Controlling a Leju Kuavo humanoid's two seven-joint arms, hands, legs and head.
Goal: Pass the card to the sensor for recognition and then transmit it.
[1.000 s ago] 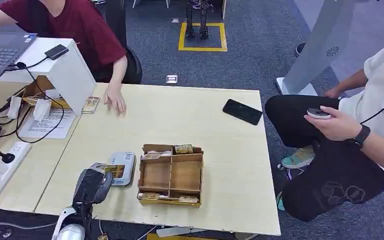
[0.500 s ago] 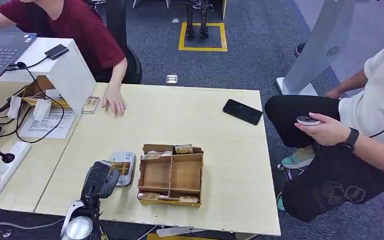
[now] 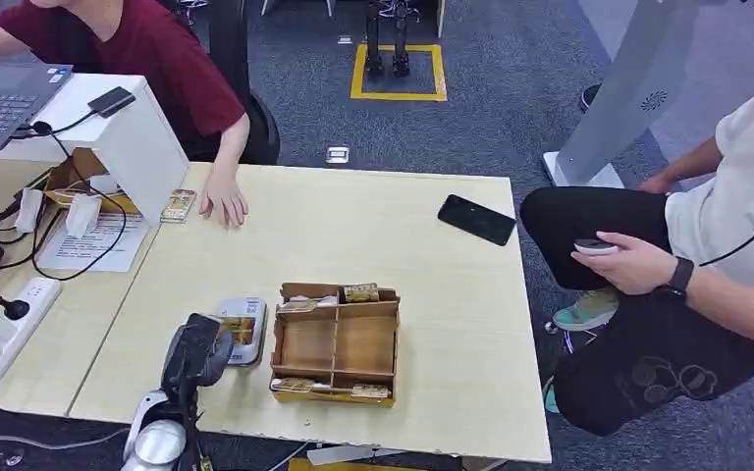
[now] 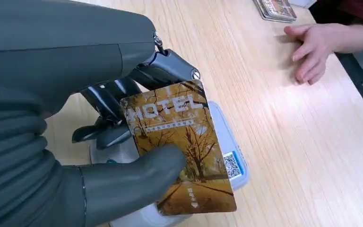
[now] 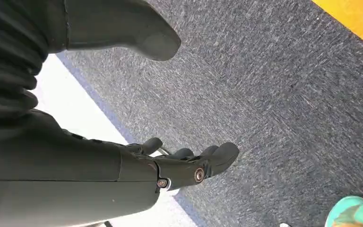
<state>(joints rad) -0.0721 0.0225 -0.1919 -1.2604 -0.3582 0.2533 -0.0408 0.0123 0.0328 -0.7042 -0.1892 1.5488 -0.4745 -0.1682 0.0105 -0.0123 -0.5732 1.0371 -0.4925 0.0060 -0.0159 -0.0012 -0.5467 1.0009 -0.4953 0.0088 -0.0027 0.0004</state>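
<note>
Over the sensor (image 4: 227,156) near the table's front edge, your left hand (image 4: 99,137) pinches the card (image 4: 179,142) (printed "MOTEL") between thumb and fingers, just beside the wooden tray (image 3: 335,343). Your right hand (image 5: 160,161) hangs above carpet, fingers apart, holding nothing.

The golden-brown "MOTEL" card (image 4: 182,151), tilted, lies just above the pale blue-grey sensor (image 4: 227,156) on the table.

The left robot hand (image 3: 196,351) has carried the card (image 4: 182,146) forward over the sensor (image 3: 242,329).
</note>
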